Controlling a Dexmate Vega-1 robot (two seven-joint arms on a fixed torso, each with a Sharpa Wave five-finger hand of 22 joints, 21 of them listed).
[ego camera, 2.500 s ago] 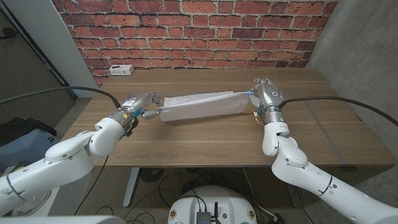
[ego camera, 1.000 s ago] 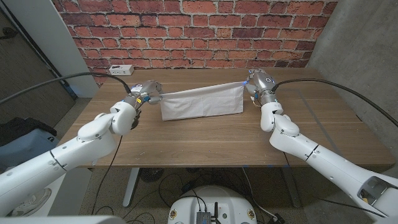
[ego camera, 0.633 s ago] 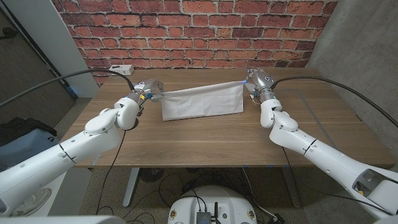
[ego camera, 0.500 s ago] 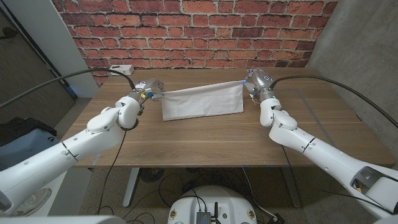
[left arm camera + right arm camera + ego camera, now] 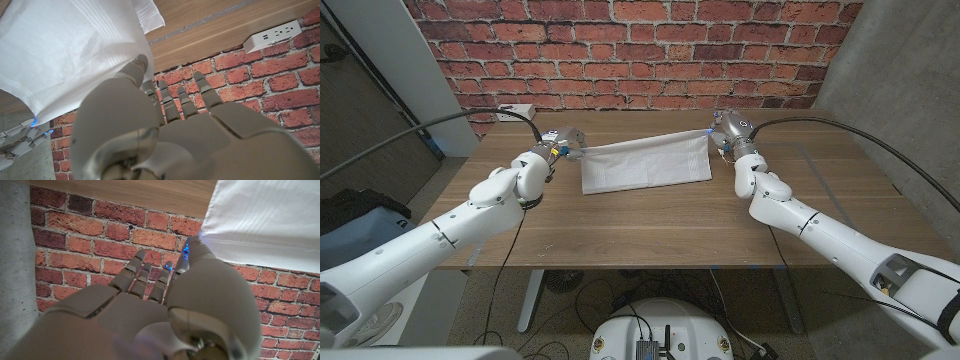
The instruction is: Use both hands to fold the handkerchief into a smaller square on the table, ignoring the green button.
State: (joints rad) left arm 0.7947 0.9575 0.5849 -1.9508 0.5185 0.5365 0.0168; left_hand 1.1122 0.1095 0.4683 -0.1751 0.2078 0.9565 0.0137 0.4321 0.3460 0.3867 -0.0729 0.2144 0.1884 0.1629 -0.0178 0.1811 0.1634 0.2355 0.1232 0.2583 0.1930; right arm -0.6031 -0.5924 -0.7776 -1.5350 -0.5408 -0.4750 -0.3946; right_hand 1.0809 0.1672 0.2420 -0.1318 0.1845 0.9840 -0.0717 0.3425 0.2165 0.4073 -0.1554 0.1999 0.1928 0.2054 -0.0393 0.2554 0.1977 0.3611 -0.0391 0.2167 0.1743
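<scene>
1. The white handkerchief (image 5: 645,163) is stretched out between the two hands, over the far half of the wooden table (image 5: 660,220). Its top edge is held up in the air. Its lower part hangs down to the table, and I cannot tell how much of it touches the wood.
2. The cloth is plain white with thin woven stripes near its edge (image 5: 65,55). No words can be read on it.
3. The left hand (image 5: 563,143) pinches the left top corner of the cloth. In the left wrist view the thumb presses on the cloth and the other fingers (image 5: 182,102) stick out straight, close together.
4. The right hand (image 5: 725,130) pinches the right top corner. In the right wrist view one fingertip (image 5: 192,247) touches the cloth's corner (image 5: 260,225) and the other fingers reach out side by side.
5. A white power strip (image 5: 514,112) lies at the far left corner of the table, near the red brick wall (image 5: 640,50). It has sockets, but any writing is too small to read.
</scene>
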